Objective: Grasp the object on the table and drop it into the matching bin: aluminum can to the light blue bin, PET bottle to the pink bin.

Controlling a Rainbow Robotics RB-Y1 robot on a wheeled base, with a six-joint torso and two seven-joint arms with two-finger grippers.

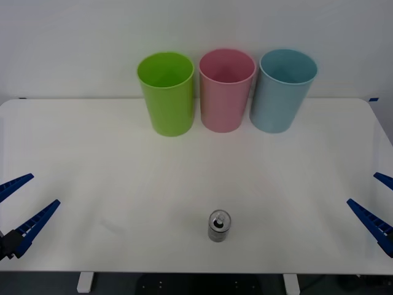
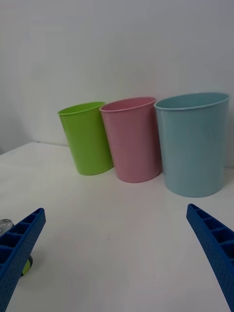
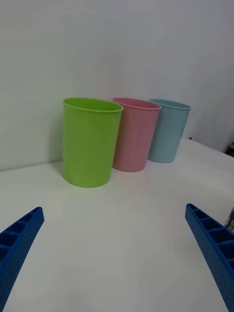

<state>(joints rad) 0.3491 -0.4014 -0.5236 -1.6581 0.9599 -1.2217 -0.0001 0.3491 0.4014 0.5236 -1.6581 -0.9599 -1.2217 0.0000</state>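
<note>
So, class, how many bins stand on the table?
3, in a row at the table's far edge: lime green bin on the left, pink bin in the middle, light blue bin on the right.

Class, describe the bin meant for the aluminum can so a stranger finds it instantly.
Three bins stand in a row at the far edge of the white table. The light blue bin is at the robot's right end, beside the pink bin.

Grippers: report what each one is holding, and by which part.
Nothing is held. The left gripper and right gripper are both open at the table's near corners; the aluminum can stands untouched between them.
</note>
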